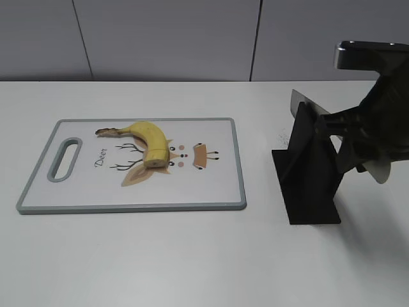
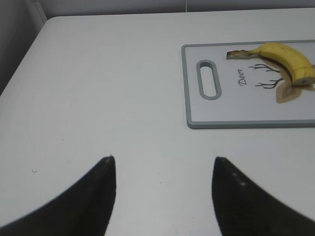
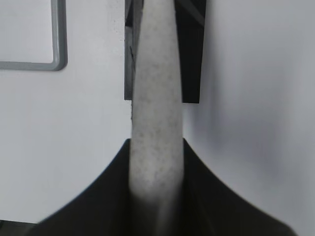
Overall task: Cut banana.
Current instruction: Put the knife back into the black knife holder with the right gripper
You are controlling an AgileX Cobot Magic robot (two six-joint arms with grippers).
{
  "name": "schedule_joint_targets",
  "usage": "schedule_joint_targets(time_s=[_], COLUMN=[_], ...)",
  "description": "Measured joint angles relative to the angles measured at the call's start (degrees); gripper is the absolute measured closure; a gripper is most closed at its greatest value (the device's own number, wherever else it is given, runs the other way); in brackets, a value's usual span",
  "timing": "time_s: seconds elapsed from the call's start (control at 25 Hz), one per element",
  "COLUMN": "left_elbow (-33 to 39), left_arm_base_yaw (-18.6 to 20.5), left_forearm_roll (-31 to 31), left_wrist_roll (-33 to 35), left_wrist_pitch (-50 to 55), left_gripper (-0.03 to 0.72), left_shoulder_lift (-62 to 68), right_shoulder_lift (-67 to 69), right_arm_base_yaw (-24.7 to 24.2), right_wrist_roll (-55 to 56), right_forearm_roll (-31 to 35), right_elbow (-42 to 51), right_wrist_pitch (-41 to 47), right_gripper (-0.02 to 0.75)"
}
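A yellow banana (image 1: 148, 142) with one cut end lies on the white cutting board (image 1: 217, 192); both also show in the left wrist view, banana (image 2: 285, 58), board (image 2: 236, 110). A knife with a speckled grey handle (image 3: 155, 113) rests in a black stand (image 1: 310, 173). My right gripper (image 3: 156, 147) is shut on the knife handle at the stand, at the right edge of the exterior view (image 1: 377, 144). My left gripper (image 2: 162, 167) is open and empty over bare table, left of the board; it is out of the exterior view.
The board has a grey rim, a handle slot (image 1: 64, 160) at its left end and a deer drawing. A corner of the board (image 3: 49, 59) shows in the right wrist view. The table edge (image 2: 29, 44) lies to the far left. A grey wall stands behind.
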Motion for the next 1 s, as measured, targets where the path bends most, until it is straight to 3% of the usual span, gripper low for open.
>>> schedule_joint_targets(time_s=[0.24, 0.48, 0.68, 1.0], left_elbow=[0.0, 0.0, 0.0, 0.0], left_arm_base_yaw=[0.0, 0.0, 0.0, 0.0], left_forearm_roll=[0.0, 0.0, 0.0, 0.0], left_wrist_roll=[0.0, 0.0, 0.0, 0.0], left_wrist_pitch=[0.0, 0.0, 0.0, 0.0], left_gripper=[0.097, 0.097, 0.097, 0.097], left_shoulder_lift=[0.0, 0.0, 0.0, 0.0], right_shoulder_lift=[0.0, 0.0, -0.4, -13.1], right_arm_base_yaw=[0.0, 0.0, 0.0, 0.0], right_wrist_roll=[-0.7, -4.1, -5.4, -13.4], right_forearm_roll=[1.3, 5.8, 5.2, 4.8], right_elbow=[0.0, 0.0, 0.0, 0.0], right_wrist_pitch=[1.3, 1.7, 1.6, -0.8], right_gripper=[0.527, 0.295, 0.111, 0.085])
